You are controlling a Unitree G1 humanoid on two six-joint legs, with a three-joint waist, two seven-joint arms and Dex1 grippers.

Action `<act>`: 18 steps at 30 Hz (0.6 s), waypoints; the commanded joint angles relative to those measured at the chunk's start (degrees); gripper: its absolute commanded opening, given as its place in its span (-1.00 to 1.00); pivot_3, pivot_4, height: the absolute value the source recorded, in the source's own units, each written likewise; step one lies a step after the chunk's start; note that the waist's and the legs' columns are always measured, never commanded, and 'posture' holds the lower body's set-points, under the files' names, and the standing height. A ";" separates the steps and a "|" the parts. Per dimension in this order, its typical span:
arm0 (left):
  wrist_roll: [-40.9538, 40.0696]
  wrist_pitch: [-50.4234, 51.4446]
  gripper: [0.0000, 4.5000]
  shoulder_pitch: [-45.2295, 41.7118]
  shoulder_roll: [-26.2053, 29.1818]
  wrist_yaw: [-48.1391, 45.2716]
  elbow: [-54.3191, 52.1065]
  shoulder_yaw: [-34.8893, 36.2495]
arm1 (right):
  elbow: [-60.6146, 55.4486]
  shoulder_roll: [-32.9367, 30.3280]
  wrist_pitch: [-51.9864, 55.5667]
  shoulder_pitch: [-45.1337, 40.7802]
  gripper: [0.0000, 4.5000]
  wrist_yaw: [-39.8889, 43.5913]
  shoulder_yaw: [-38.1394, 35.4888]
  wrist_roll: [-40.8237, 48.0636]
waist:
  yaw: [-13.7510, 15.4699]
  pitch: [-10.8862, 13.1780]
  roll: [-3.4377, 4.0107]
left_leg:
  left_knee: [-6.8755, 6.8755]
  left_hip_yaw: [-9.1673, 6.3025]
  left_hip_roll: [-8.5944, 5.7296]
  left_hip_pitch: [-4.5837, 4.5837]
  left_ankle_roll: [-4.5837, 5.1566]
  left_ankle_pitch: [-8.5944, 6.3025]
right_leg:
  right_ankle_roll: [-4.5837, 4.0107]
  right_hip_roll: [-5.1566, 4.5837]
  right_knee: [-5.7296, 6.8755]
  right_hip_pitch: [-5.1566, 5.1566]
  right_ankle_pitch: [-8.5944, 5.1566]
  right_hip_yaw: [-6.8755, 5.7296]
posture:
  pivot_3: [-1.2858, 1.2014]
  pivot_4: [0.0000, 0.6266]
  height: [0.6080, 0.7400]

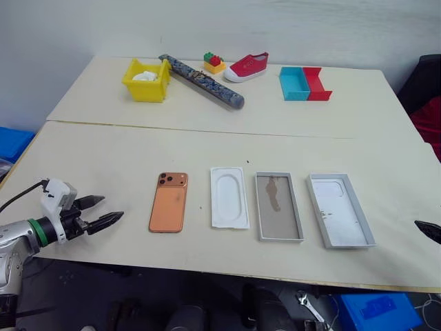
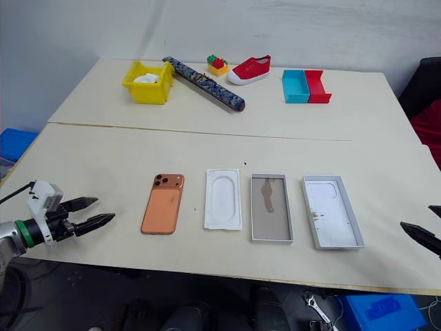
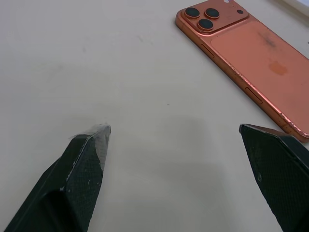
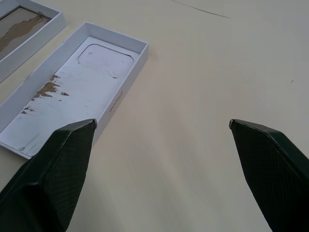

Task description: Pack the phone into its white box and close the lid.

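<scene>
left fingers [image 1: 102, 211] wide, empty | right fingers [image 2: 426, 227] wide, empty | phone [image 1: 169, 201] on table, unpacked

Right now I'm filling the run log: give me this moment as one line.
phone: on table, untouched | white box: empty | lid: off, beside box | left claw: open, near phone | right claw: open

A lab or workshop: two plain cream-topped surfaces [image 1: 103, 158] pushed together against a bare white wall [image 1: 275, 27], blue plastic storage crates [image 1: 375, 310] and a metal wrench [image 1: 309, 307] on the floor.
</scene>
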 commanded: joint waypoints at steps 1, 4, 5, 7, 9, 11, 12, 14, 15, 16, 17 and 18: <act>-0.07 -1.77 1.00 -0.34 0.53 -0.58 -0.90 0.49 | -2.50 0.41 0.58 -0.14 1.00 -1.00 -1.68 0.58 | 0.01 0.00 0.00 | 0.00 0.00 0.00 0.00 0.00 0.00 | 0.00 0.00 0.00 0.00 0.00 0.00 | 0.03 -0.52 1.00; -0.26 -0.84 1.00 -0.68 0.66 0.13 -0.52 0.63 | -3.59 0.51 1.27 -0.16 1.00 -1.50 -1.48 0.70 | 0.03 0.00 0.00 | 0.00 0.00 0.00 0.00 0.00 0.00 | 0.00 0.00 0.01 0.00 0.00 0.00 | 0.03 -0.52 1.00; -0.08 -0.98 1.00 -0.70 0.75 0.17 -0.40 0.54 | -3.86 0.56 1.43 -0.16 1.00 -1.66 -1.47 0.71 | 0.04 0.00 0.00 | 0.00 0.00 0.00 0.00 0.00 0.00 | 0.00 0.00 0.01 0.00 0.00 -0.01 | 0.03 -0.52 1.00; 0.22 -1.34 1.00 -0.63 0.78 0.14 -0.32 0.33 | -4.38 0.62 1.86 -0.23 1.00 -2.05 -1.46 0.68 | 0.03 0.00 0.00 | 0.00 0.00 0.00 0.00 0.00 0.00 | 0.00 0.00 0.01 0.00 0.00 -0.01 | 0.03 -0.52 1.00; 0.36 -1.46 1.00 -0.58 0.69 0.15 -0.34 0.16 | -4.88 0.67 2.27 -0.34 1.00 -2.40 -1.41 0.67 | 0.02 0.00 0.00 | 0.00 0.00 0.00 -0.01 0.00 0.00 | 0.01 0.00 0.02 0.00 0.00 -0.01 | 0.03 -0.52 1.00; 0.43 -1.44 1.00 -0.51 0.62 0.17 -0.44 0.09 | -5.32 0.75 2.57 -0.35 1.00 -2.66 -1.43 0.69 | 0.02 0.00 0.00 | 0.00 0.00 0.00 -0.01 0.00 0.00 | 0.01 0.00 0.03 0.00 0.00 -0.01 | 0.03 -0.52 1.00; 0.52 -1.46 1.00 -0.59 0.63 0.14 -0.35 0.00 | -5.54 0.78 2.74 -0.41 1.00 -2.84 -1.41 0.67 | 0.02 0.00 0.00 | 0.00 0.00 0.00 0.00 0.00 0.00 | 0.01 0.00 0.03 0.00 0.00 -0.01 | 0.03 -0.52 1.00; 1.17 -2.06 1.00 -0.83 0.63 0.36 0.07 -0.31 | -6.04 0.86 3.10 -0.46 1.00 -3.17 -1.39 0.65 | 0.00 0.00 0.00 | 0.00 0.00 0.00 0.00 0.00 0.00 | 0.01 0.01 0.04 0.00 0.01 -0.01 | 0.03 -0.52 1.00; 1.89 -3.07 1.00 -1.11 0.55 0.65 0.54 -0.63 | -6.27 0.87 3.32 -0.51 1.00 -3.37 -1.39 0.64 | 0.01 0.00 0.00 | 0.00 0.00 0.00 0.00 0.00 0.00 | 0.01 0.01 0.04 0.00 0.00 -0.01 | 0.03 -0.52 1.00; 2.59 -4.09 1.00 -1.55 0.28 1.13 1.09 -1.03 | -6.48 0.90 3.64 -0.48 1.00 -3.57 -1.38 0.65 | 0.03 0.00 0.00 | 0.00 0.00 0.00 0.00 0.00 0.00 | 0.01 0.01 0.04 0.00 0.01 -0.01 | 0.03 -0.52 1.00; 2.87 -4.55 1.00 -2.00 0.04 1.51 1.50 -1.36 | -6.70 0.93 3.91 -0.40 1.00 -3.69 -1.38 0.62 | 0.07 0.00 0.00 | 0.00 0.00 0.00 0.00 0.00 0.00 | 0.01 0.01 0.05 0.00 0.01 -0.01 | 0.03 -0.52 1.00; 2.98 -4.83 1.00 -2.33 -0.13 1.75 1.80 -1.62 | -6.80 0.95 4.09 -0.37 1.00 -3.76 -1.35 0.56 | 0.08 0.00 0.00 | 0.01 0.00 0.00 0.00 0.00 0.00 | 0.01 0.01 0.04 0.00 0.01 -0.01 | 0.03 -0.52 1.00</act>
